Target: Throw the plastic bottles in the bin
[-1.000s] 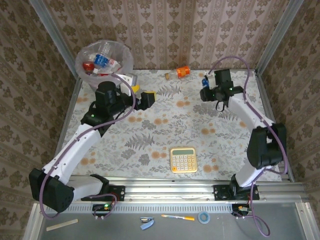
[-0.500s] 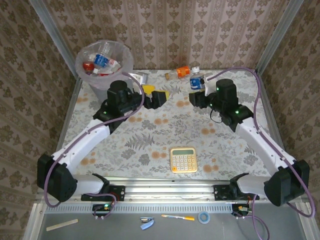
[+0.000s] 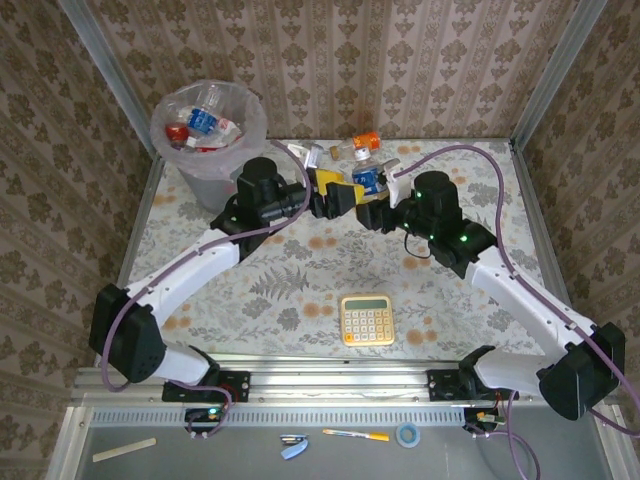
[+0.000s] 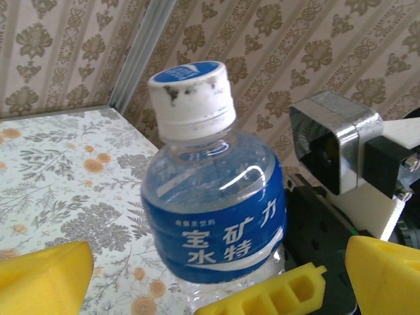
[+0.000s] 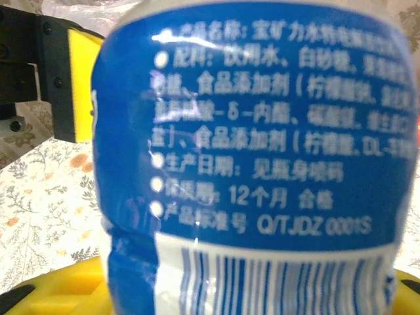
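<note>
A small clear bottle with a blue label and white cap (image 3: 366, 177) stands upright above the table's back middle, with my right gripper (image 3: 376, 206) shut on its lower part. In the right wrist view the label (image 5: 256, 131) is very close, with a yellow finger (image 5: 65, 289) beneath it. My left gripper (image 3: 336, 196) is open. Its yellow fingers (image 4: 39, 275) stand wide on either side of this bottle (image 4: 216, 203) without touching it. An orange-labelled bottle (image 3: 363, 141) lies by the back wall. The grey bin (image 3: 208, 128) at the back left holds several bottles.
A yellow calculator (image 3: 366, 320) lies near the front middle. The left arm's wrist camera sits behind the left gripper. Patterned walls close in the back and sides. The right arm's wrist camera (image 4: 331, 147) faces the left wrist camera.
The right arm has swung left from the back right corner, carrying the blue-labelled bottle to the middle. The left arm has moved right from the bin to meet it.
</note>
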Available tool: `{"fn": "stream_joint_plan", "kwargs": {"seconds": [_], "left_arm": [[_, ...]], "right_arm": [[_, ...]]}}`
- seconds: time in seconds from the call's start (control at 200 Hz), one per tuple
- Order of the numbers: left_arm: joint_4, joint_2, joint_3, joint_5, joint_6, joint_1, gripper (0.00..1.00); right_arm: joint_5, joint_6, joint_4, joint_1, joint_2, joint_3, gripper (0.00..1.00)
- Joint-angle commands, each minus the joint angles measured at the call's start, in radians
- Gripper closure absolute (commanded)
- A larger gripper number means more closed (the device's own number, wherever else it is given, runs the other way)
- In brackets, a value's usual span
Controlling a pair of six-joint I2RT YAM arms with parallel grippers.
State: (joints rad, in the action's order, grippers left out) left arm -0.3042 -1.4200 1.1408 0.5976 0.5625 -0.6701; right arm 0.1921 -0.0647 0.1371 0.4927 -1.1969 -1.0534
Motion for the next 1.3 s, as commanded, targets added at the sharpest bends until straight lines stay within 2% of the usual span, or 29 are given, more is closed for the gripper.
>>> {"fn": "stream_joint_plan", "kwargs": {"seconds": [0.0,0.18,0.645,0.865,1.045,1.295], "left_arm": [[-0.079,-0.012,0.022,0.039,0.049,-0.008,0.02],[-0.099,-0.036,0.031,0.082,0.071,-0.017,0.04],[-0.106,-0.091,0.050,0.088,0.091,-0.018,0.10],[-0.089,-0.092,0.051,0.094,0.081,-0.016,0.29],[-0.082,-0.086,0.046,0.094,0.078,-0.014,0.45],[-0.047,-0.052,0.032,0.090,0.057,0.002,0.52]], "right_arm": [[0.015,-0.012,-0.033,0.016,0.017,0.004,0.45],[0.023,-0.007,-0.035,0.035,0.011,0.000,0.45],[0.074,0.008,-0.032,0.078,0.030,0.012,0.45],[0.075,0.017,-0.018,0.084,0.031,0.015,0.44],[0.077,0.016,-0.018,0.085,0.039,0.018,0.36],[0.074,0.020,-0.004,0.084,0.051,0.036,0.13]]}}
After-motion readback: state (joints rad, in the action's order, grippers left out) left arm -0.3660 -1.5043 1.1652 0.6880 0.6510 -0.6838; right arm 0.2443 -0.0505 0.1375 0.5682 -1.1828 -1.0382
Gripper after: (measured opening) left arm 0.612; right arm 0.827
